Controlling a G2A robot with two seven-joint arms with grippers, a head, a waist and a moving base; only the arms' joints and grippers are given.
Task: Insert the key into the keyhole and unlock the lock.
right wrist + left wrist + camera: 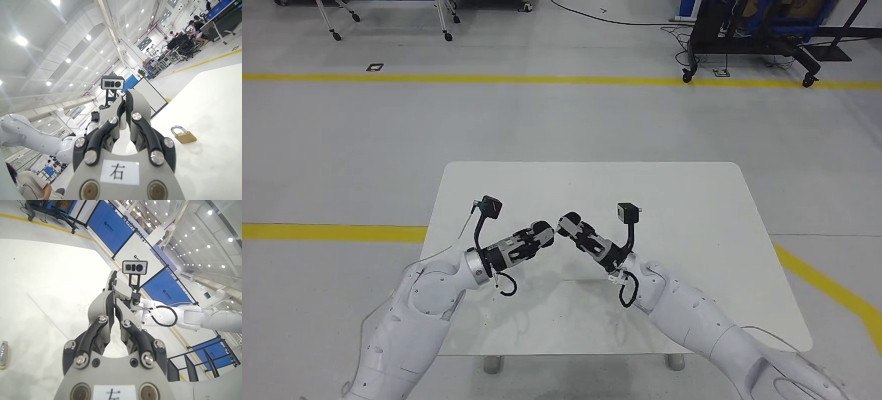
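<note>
Left gripper (545,232) and right gripper (564,221) both pinched closed, tips meeting at top view's centre, no key discernible; steady the padlock (183,135) before aligning key.

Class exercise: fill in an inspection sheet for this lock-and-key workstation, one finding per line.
Surface: white table, rounded corners.
Job's things: brass padlock lying flat on the table, shackle looks closed.
Clutter: nothing seen.
Grippers: left claw and right claw both shut, nearly tip to tip above the table.
Cables: black cable looped at the right wrist.
Surroundings: yellow floor lines, blue panels.
</note>
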